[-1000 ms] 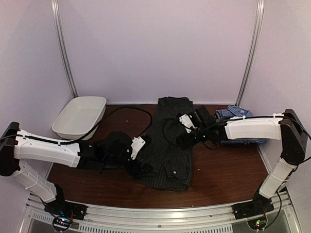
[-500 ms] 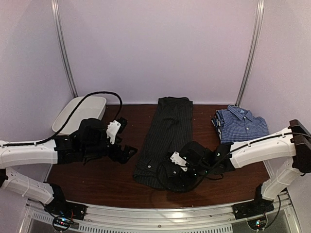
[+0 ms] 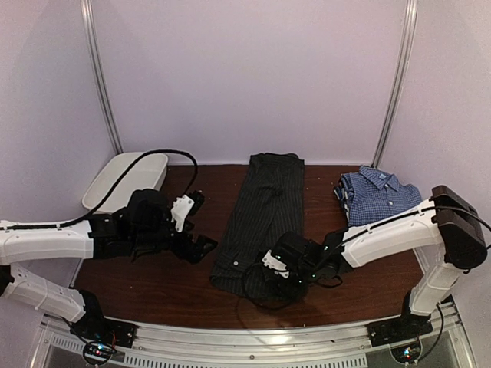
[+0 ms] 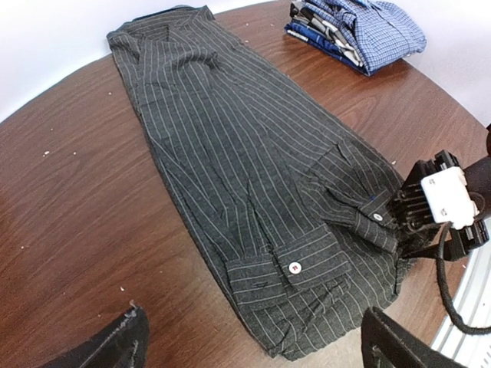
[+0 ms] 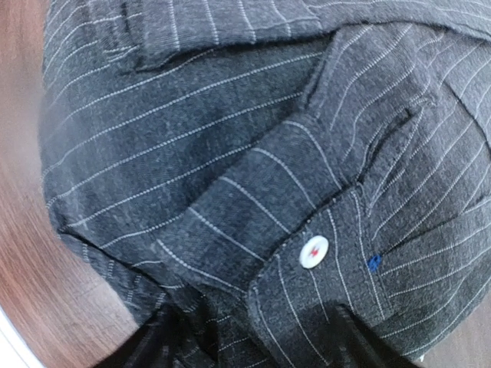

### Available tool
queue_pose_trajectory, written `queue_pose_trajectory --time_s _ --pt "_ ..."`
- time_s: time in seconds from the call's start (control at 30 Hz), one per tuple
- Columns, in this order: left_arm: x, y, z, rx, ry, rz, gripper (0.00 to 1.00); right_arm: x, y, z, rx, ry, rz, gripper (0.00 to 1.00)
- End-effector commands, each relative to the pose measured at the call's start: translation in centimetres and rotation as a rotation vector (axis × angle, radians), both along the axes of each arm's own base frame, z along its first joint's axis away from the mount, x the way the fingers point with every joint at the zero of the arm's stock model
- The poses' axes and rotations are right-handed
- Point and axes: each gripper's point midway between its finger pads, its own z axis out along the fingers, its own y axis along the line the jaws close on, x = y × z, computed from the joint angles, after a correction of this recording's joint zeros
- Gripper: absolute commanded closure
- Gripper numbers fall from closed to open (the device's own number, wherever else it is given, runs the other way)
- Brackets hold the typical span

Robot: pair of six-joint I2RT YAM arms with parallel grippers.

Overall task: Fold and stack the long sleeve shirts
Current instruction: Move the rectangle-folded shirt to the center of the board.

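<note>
The black pinstripe shirt point(image 3: 265, 215) lies as a long folded strip down the middle of the table; it also shows in the left wrist view point(image 4: 253, 169). My left gripper point(image 3: 201, 245) hovers open just left of its near end, with nothing between its fingers point(image 4: 115, 349). My right gripper point(image 3: 270, 274) is down on the shirt's near end, open, its dark fingers point(image 5: 157, 345) spread either side of a buttoned cuff point(image 5: 307, 253). The blue-and-white check shirt point(image 3: 380, 195) lies folded at the back right point(image 4: 360, 27).
A white oval tub point(image 3: 123, 180) stands at the back left, with the left arm's black cable arching over it. The table's near edge and metal rail point(image 3: 253, 337) lie just beyond the shirt's hem. Grey walls close the back and sides.
My left gripper drew back left from the shirt's near left edge. My right gripper moved from the shirt's middle right to its near end, uncovering the blue shirt.
</note>
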Motion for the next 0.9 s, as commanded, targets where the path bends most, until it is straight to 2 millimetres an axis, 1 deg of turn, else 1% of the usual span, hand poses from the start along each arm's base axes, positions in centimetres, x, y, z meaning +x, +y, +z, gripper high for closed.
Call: queue_pose_trajectory --time_s 0.0,0.13,0.23,0.33,0.43,0.53,0.7,0.73,0.8,0.87 --pt "-0.3 -1.4 0.6 -0.038 -0.017 -0.082 0.02 -0.5 -1.4 -0.9 -0.081 -0.016 -0.031 0.41" --pt "-1.0 -2.1 -0.3 -0.036 -0.005 -0.142 0.02 -1.6 -1.6 -1.0 -0.071 -0.013 -0.054 0.61" --pt "-1.6 -2.6 -0.8 -0.044 0.003 -0.192 0.02 -1.9 -2.3 -1.0 -0.062 -0.004 -0.091 0.80" --pt "-2.5 -3.4 -1.1 -0.071 -0.003 -0.257 0.02 -2.4 -2.7 -0.5 -0.033 0.009 -0.119 0.99" --pt "-4.0 -4.2 -2.4 -0.049 -0.014 -0.331 0.02 -3.0 -3.4 0.5 0.009 0.029 -0.150 1.00" --pt "-5.9 -5.0 -4.8 0.013 -0.012 -0.417 0.02 -3.9 -3.8 1.6 0.075 0.069 -0.169 1.00" --pt "-8.5 -6.8 -8.4 0.141 -0.058 -0.565 0.02 -5.1 -3.1 4.1 0.196 0.126 -0.163 1.00" --pt "-8.7 -7.1 -9.1 0.164 -0.069 -0.585 0.02 -5.2 -3.0 4.5 0.216 0.135 -0.161 1.00" --pt "-9.0 -7.7 -9.8 0.194 -0.104 -0.626 0.02 -5.3 -3.1 5.1 0.248 0.149 -0.162 1.00" --pt "-9.0 -8.4 -10.0 0.216 -0.142 -0.656 0.02 -5.4 -3.1 5.7 0.280 0.164 -0.166 1.00"
